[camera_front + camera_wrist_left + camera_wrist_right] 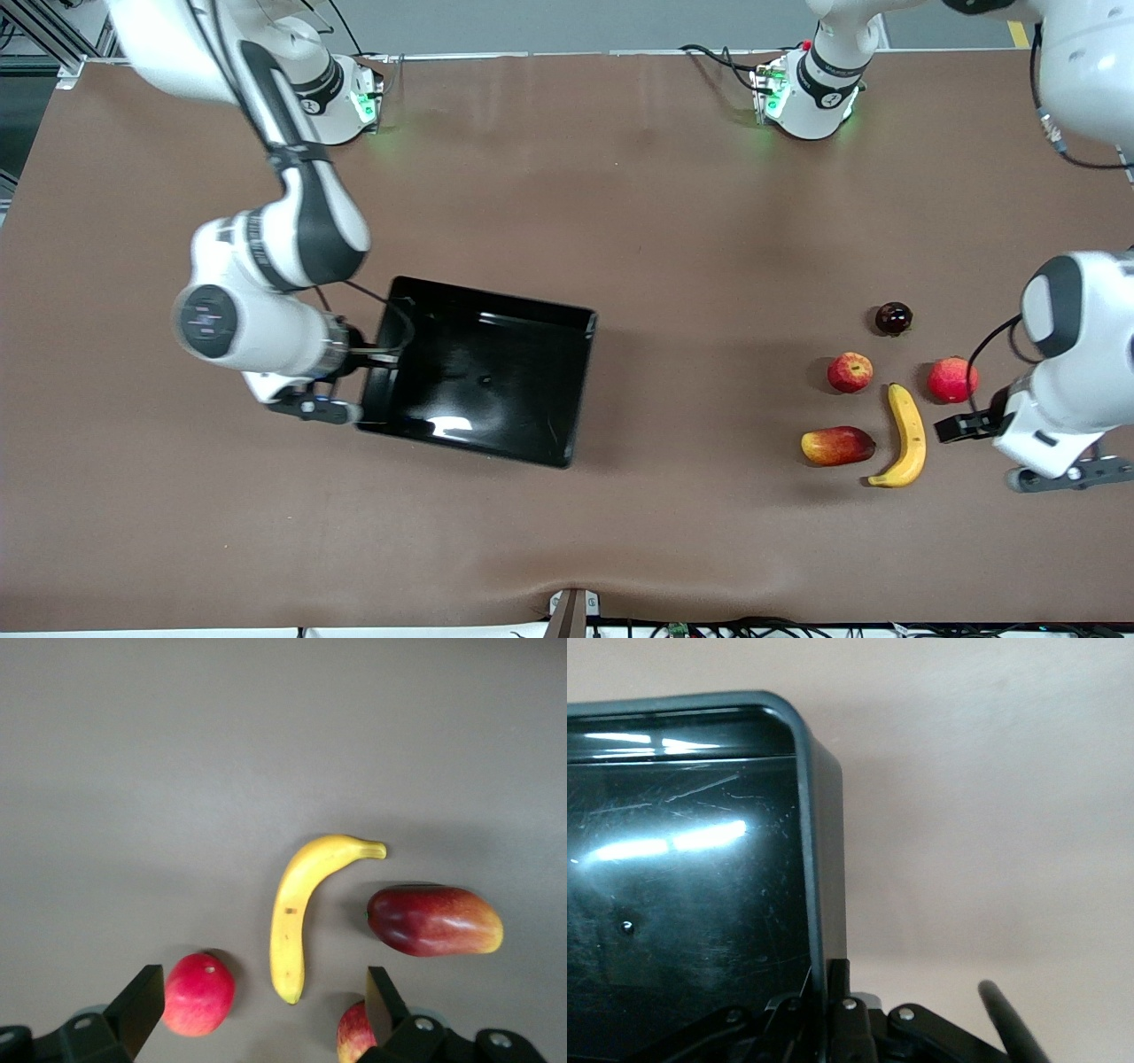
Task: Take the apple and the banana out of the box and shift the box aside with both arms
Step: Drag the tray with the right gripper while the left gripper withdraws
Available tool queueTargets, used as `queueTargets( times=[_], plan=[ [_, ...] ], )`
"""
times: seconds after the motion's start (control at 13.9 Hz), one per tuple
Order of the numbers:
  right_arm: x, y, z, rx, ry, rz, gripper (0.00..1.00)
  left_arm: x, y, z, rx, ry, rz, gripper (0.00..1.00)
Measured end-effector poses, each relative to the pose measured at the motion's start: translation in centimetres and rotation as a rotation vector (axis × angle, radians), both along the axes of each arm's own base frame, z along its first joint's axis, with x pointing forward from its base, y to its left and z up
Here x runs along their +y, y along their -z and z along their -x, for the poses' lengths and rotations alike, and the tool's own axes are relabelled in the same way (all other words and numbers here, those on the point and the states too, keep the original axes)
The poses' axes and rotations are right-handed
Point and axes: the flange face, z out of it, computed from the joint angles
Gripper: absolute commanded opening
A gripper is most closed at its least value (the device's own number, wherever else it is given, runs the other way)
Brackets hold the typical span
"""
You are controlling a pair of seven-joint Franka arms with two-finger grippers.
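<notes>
The box (483,381), a shallow glossy black tray, is held up in the air above mid-table toward the right arm's end. My right gripper (372,356) is shut on its short wall; the right wrist view shows the fingers (842,979) pinching that rim (808,815). The yellow banana (905,434) lies toward the left arm's end, between a red apple with a yellowish top (850,372) and a second red apple (952,379). My left gripper (966,427) hangs open over these fruits, holding nothing. In its wrist view the banana (297,912) lies between the spread fingers (142,1005), with the yellowish apple (353,1032) partly hidden by one finger.
A red-yellow mango (837,445) lies beside the banana's nearer end, also seen as the mango (434,921) in the left wrist view. A small dark fruit (893,318) sits farther from the camera than the apples. Bare brown table lies between the tray and the fruits.
</notes>
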Motion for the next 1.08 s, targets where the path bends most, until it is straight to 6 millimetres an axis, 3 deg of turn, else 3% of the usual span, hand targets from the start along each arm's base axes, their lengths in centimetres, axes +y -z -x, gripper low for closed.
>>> queueTargets(
  times=[0.14,0.36,0.65,0.94,1.08],
  plan=[
    [-5.5,0.0,-0.2,-0.004,-0.033,-0.017,0.00,-0.3,-3.0,0.9,-0.001,0.006,-0.009,1.00],
    [-15.3,1.1,-0.2,-0.003,-0.031,-0.037,0.00,-1.9,-7.1,2.6,0.015,0.009,0.017,1.00],
    [-26.2,2.8,0.5,-0.051,-0.063,-0.056,0.00,-2.7,-12.1,5.6,0.055,-0.015,0.061,1.00],
    [-37.8,6.1,2.5,-0.118,-0.099,-0.051,0.00,-3.9,-14.8,6.9,0.045,0.000,0.068,1.00],
    [-41.5,8.9,3.5,-0.116,-0.106,-0.050,0.00,-4.6,-15.1,7.1,0.044,0.012,0.082,1.00]
  ],
)
